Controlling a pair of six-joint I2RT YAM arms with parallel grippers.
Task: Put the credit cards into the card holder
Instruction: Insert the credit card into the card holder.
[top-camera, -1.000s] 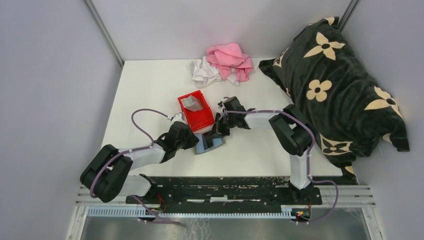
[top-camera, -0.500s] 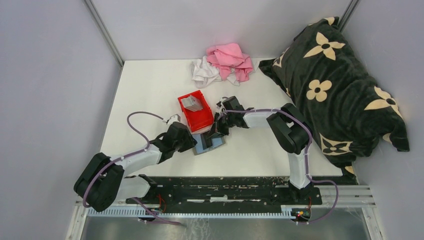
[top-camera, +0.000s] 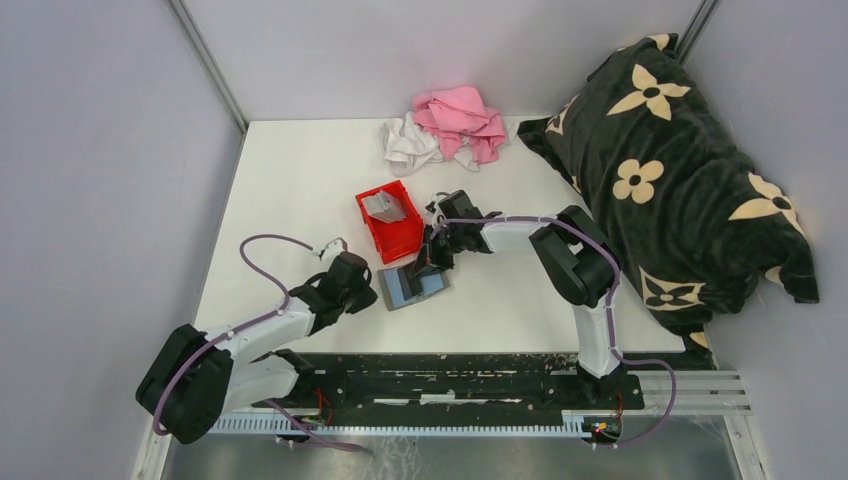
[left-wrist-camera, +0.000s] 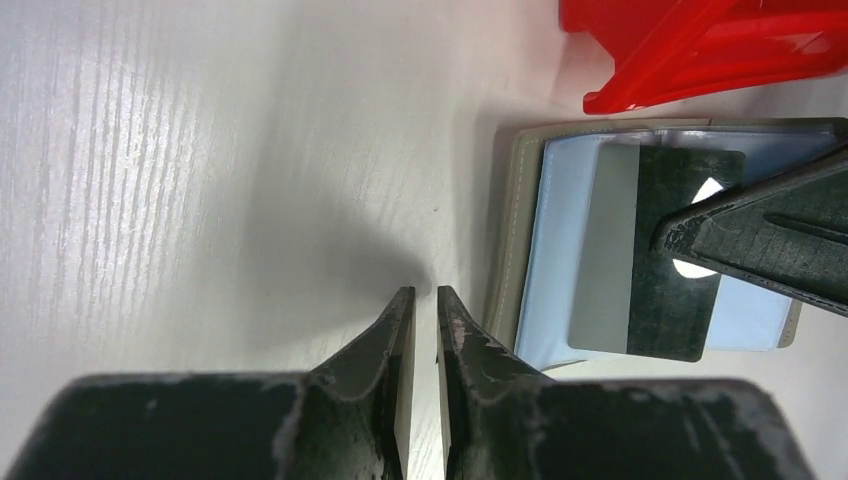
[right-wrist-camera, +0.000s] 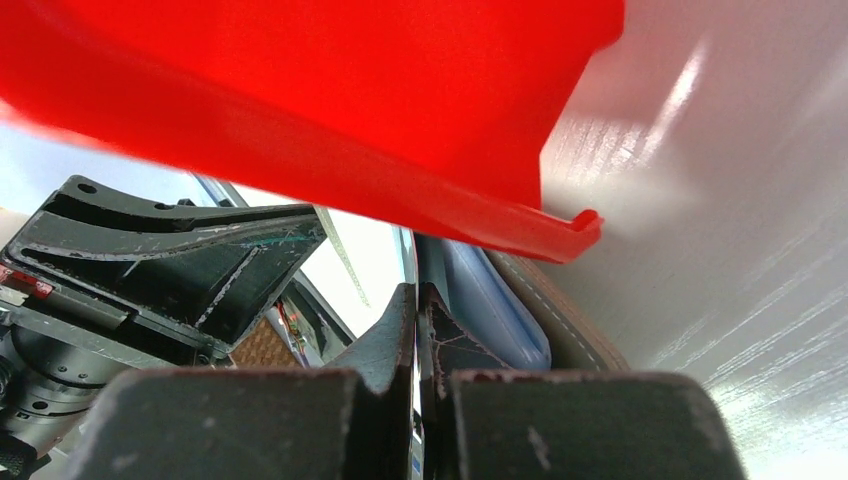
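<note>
At left on the worktop (top-camera: 300, 180), our left jaws sit nearly pressed together, empty, just beside the open card holder (left-wrist-camera: 562, 200). On its blue lining lies one credit card (left-wrist-camera: 640, 255) — thin, stiff, probably slick — apparently pinched at one end by the closed right jaws; we'd keep to edge grips.

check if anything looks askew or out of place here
Only mildly: the card holder lies open and skewed beside the red bin, one credit card across its blue lining, held by the right gripper.

No text or number is legible on the credit card (left-wrist-camera: 622, 262) or card holder (left-wrist-camera: 556, 200).
</note>
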